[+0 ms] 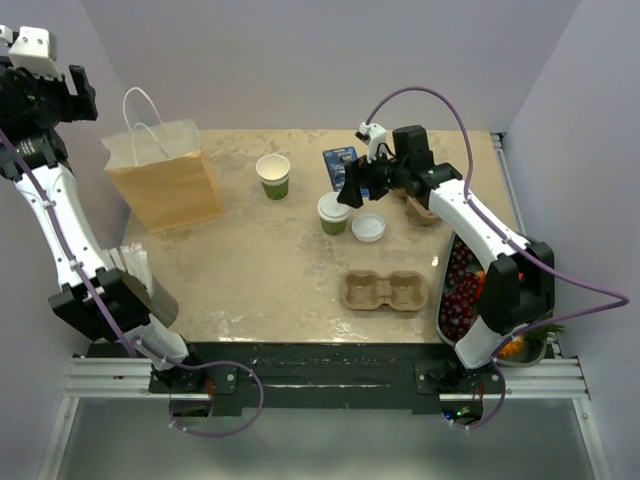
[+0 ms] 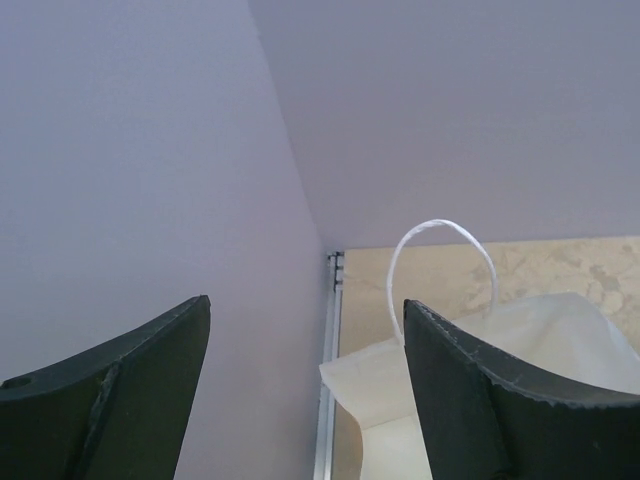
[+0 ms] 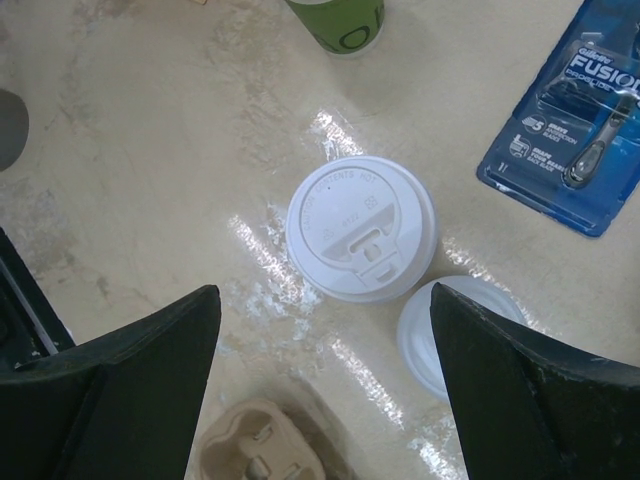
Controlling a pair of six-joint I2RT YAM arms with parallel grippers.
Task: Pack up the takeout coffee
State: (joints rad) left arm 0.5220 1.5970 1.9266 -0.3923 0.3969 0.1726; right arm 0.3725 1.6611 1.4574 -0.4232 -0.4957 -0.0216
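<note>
Though takeout coffee (image 3: 360, 228) lid embossing unreadable, razor pack (image 3: 570, 130) apparently reads "Fusion".

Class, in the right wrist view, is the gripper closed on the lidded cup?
No, the right gripper hangs open above the lidded cup, not touching it.

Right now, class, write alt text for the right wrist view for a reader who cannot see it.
The open right gripper hovers over the lidded takeout coffee on a beige table. Nearby lie a loose white lid and a blue razor pack.
</note>
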